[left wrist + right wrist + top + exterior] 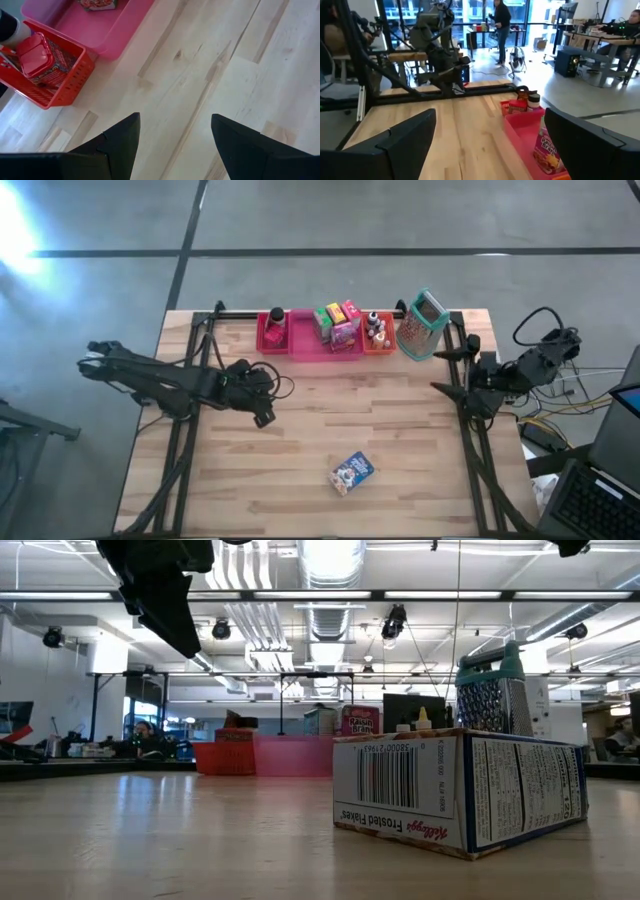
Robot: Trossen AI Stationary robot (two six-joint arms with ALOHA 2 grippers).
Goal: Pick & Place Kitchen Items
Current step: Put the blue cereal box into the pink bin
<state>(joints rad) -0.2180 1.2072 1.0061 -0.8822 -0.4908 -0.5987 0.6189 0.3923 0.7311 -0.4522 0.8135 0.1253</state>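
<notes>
Still, the cereal box lies flat and alone at 6 o'clock on the bench, well apart from both empty, parted tools, left and right, so a shallow grasp could skid it.

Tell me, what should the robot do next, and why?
Probably swing the left claw toward the cereal box. That box lies alone on the table, away from the trays, and the left claw hangs open and empty nearest to it.
</notes>
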